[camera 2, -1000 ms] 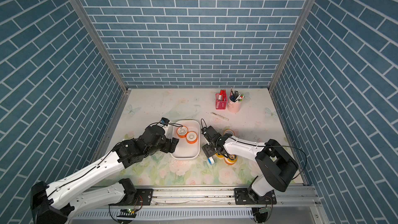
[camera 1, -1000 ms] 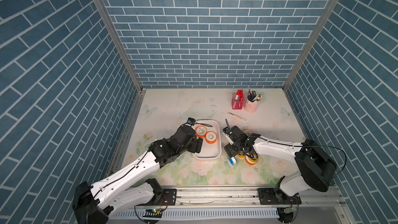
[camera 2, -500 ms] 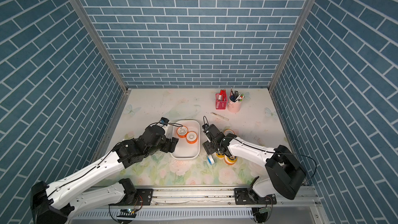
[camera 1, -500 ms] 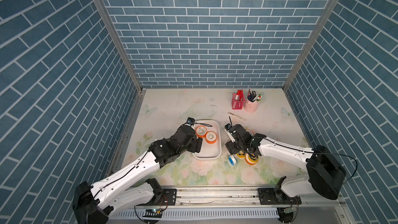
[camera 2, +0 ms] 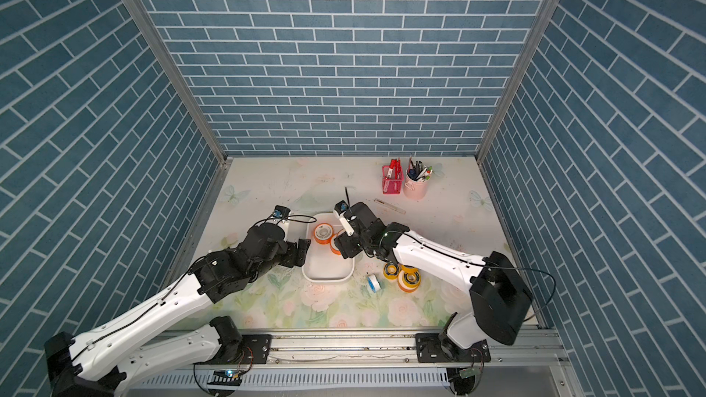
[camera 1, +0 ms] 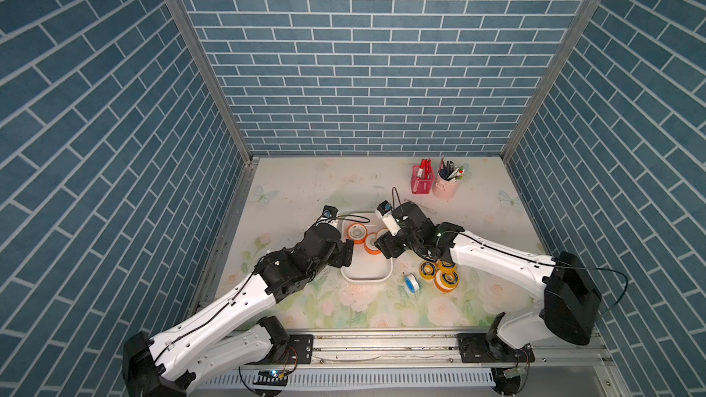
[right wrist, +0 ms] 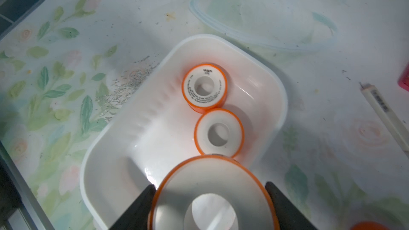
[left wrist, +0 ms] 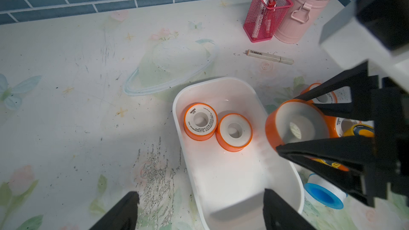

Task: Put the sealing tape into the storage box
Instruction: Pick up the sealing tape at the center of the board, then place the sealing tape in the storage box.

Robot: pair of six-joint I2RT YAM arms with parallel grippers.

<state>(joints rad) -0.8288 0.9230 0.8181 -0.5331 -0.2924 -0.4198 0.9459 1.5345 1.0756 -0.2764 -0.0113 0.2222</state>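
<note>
Floral tabletop, blue brick walls. Right gripper fingers clamp an orange sealing tape spool over the storage box, at its three o'clock rim. Left gripper fingers spread apart at nine o'clock. Two spools lie inside; loose spools at four o'clock.

Both top views are bright, sharp and evenly lit from overhead, with the brick walls bowing toward the 3 and 9 o'clock edges. The wrist views are dimmer: soft shadows cross the tabletop, small glints sit inside the storage box, and the held spool blurs close to the lens.
</note>
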